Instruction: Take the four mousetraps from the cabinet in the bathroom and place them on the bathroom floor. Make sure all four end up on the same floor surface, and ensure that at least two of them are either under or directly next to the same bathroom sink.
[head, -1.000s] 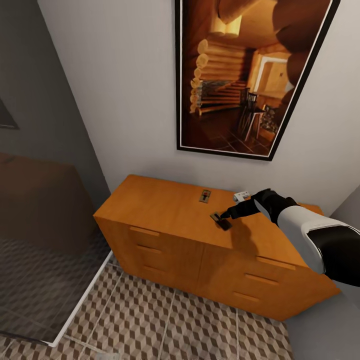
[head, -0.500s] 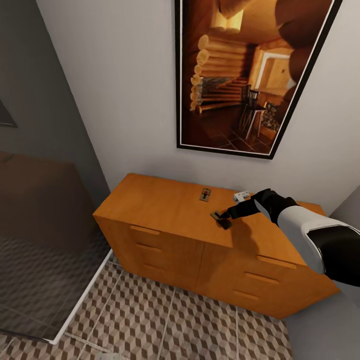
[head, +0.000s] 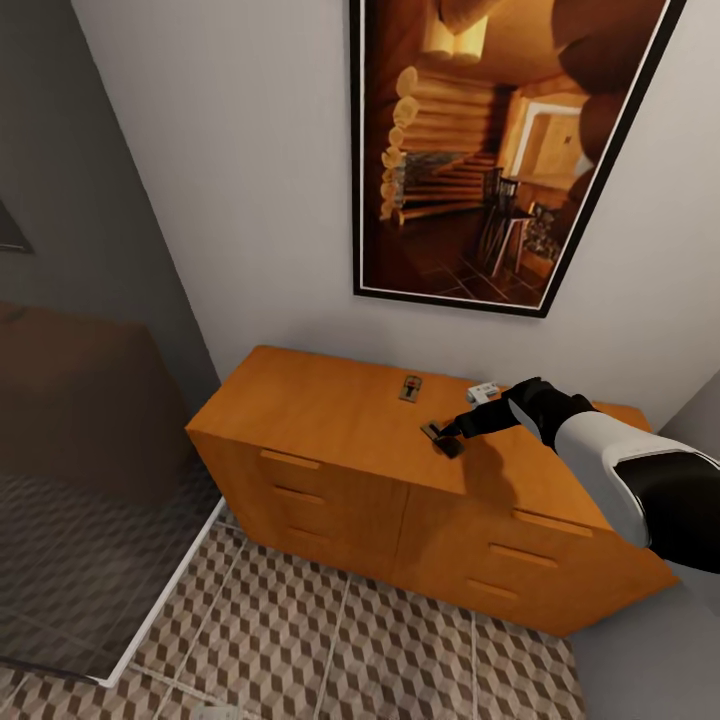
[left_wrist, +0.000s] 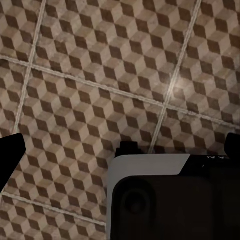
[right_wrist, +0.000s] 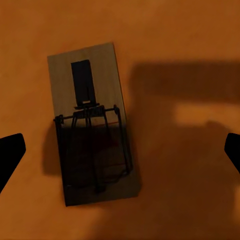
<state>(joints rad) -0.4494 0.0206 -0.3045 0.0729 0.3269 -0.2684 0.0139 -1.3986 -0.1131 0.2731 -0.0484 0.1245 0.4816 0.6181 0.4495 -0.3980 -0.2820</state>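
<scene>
Mousetraps lie on the flat top of the cabinet (head: 340, 420), not yet on the bathroom floor (head: 330, 650). From the head view, one mousetrap (head: 409, 389) sits near the back edge of the top. Another mousetrap (head: 440, 437) lies closer to the front edge, right under the right gripper (head: 452, 430), which hangs over it, I think to grab it. A small white thing (head: 484, 391) sits by the back edge; I cannot tell what it is. The other two traps are nowhere I can make out.

From the left wrist view, the left arm points down at the cube-pattern tiles (left_wrist: 100, 75), doing nothing. Its finger tips sit far apart at the edges, so its jaws look open.

From the right wrist view, the trap (right_wrist: 92, 122) lies flat on the orange wood (right_wrist: 190, 40), between the two dark finger tips (right_wrist: 10, 155). The jaws are wide apart and touch nothing. The arm's shadow darkens the trap's wire end.
</scene>
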